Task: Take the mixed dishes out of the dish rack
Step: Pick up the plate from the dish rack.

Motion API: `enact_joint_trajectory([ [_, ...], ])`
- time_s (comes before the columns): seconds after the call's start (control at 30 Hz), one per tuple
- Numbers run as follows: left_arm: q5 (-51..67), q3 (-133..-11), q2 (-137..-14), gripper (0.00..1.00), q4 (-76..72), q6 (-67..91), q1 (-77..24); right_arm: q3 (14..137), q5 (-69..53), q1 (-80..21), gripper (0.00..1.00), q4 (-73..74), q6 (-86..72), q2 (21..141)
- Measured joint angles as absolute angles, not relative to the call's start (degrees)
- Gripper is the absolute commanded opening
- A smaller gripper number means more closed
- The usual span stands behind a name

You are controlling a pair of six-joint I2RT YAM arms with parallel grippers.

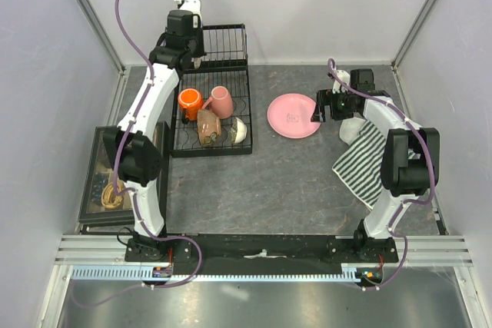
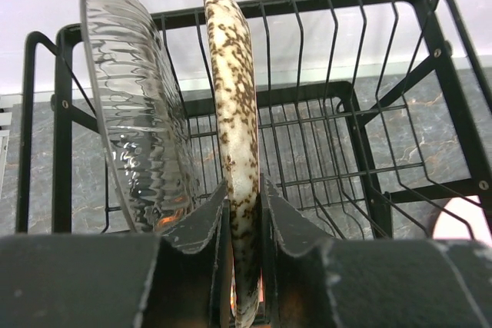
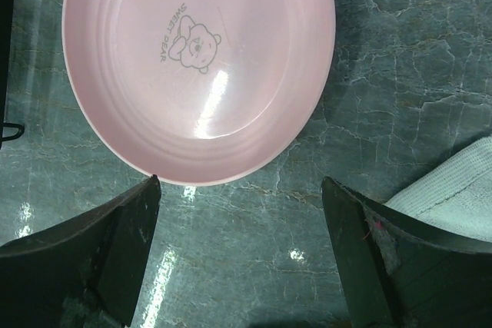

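At the upright back of the dish rack, left gripper is clamping the rim of a speckled cream plate standing on edge there, just beside a clear glass plate; it is looking stiff, slippery and breakable, so a rim pinch lifted straight up seems right. Right gripper is hovering, fingers apart and holding nothing, by the near rim of the pink dish lying flat on the table, while orange mug, pink mug, tan-brown bowl and small white bowl are sitting on the rack's base.
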State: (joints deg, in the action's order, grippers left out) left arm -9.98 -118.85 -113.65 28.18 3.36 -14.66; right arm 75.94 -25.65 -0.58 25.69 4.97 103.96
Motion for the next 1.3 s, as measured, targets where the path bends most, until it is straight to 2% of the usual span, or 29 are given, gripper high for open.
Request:
enact_joint_trajectory([
  [0.5, -9.91, -118.85, -111.53, 0.02, 28.97, 5.74, -14.76, 75.37, -25.67, -0.58, 0.93, 25.30, 4.97, 103.96],
  [1.3, -2.57, -120.55, -105.60, 0.01, 30.98, 4.25, -16.34, 74.78, -25.85, -0.58, 0.93, 25.10, 4.84, 103.88],
])
